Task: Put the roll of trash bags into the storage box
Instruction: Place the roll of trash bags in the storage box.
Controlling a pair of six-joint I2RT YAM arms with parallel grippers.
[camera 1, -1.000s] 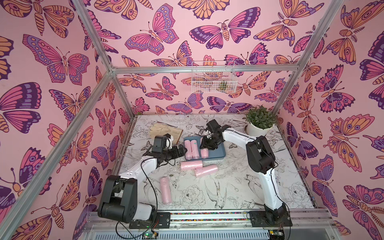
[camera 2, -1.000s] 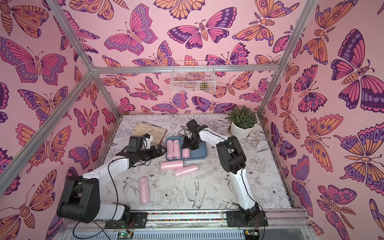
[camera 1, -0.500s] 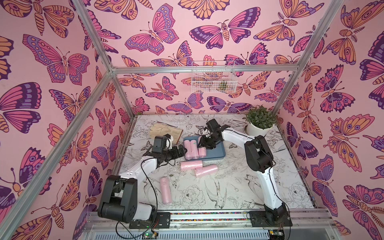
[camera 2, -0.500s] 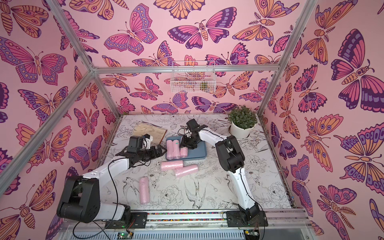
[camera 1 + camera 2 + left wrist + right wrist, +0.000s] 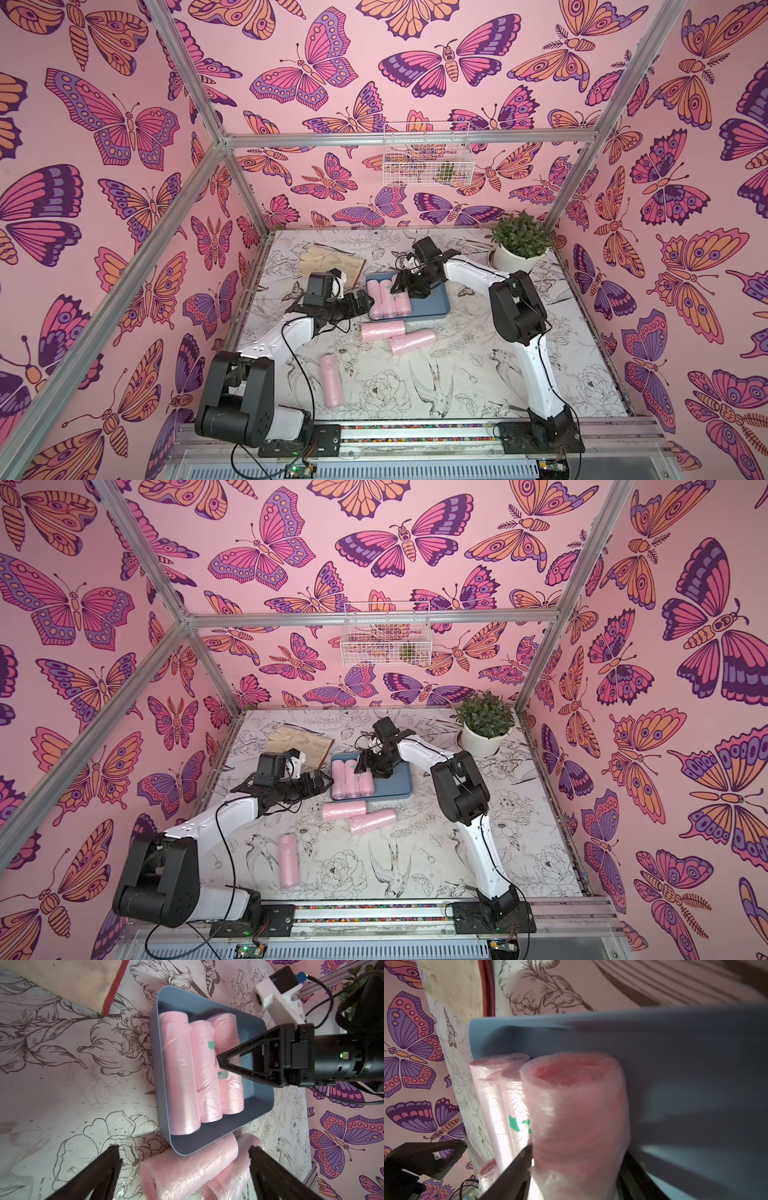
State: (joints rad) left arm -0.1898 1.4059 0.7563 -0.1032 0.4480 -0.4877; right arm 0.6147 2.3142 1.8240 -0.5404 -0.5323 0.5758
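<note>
Pink butterfly-print walls close in a bench (image 5: 540,374) (image 5: 519,854) covered with line drawings of flowers and birds.

In both top views a white wire basket (image 5: 426,156) (image 5: 384,644) hangs on the back wall. A potted plant (image 5: 519,241) (image 5: 484,721) stands in the far right corner, and a tan cloth (image 5: 332,266) (image 5: 299,744) lies far left. The slate-blue storage box (image 5: 432,305) (image 5: 397,785) sits mid-bench with three pink rolls side by side in its left half. The right gripper (image 5: 405,286) (image 5: 368,766) reaches down over the rightmost of them, the roll of trash bags (image 5: 403,308) (image 5: 366,788). The left gripper (image 5: 361,301) (image 5: 318,785) hovers just beside the box's left edge. Of the loose rolls, two (image 5: 382,331) (image 5: 412,340) lie near the box's front rim and one (image 5: 331,380) lies well apart toward the front left.

From the left wrist, the left gripper (image 5: 184,1148) stands wide and empty, its fingers (image 5: 99,1169) spread before a corner of the storage box (image 5: 255,1028). The roll of trash bags (image 5: 228,1088) lies flat inside, touching the middle roll. The right gripper (image 5: 223,1061) has its tip down at this roll.

From the right wrist the picture is blurred. The roll of trash bags (image 5: 577,1109) fills the space between the right gripper's (image 5: 577,1159) fingers (image 5: 517,1169), resting on the floor of the storage box (image 5: 675,1053). I cannot tell whether the fingers pinch it or stand just clear.
</note>
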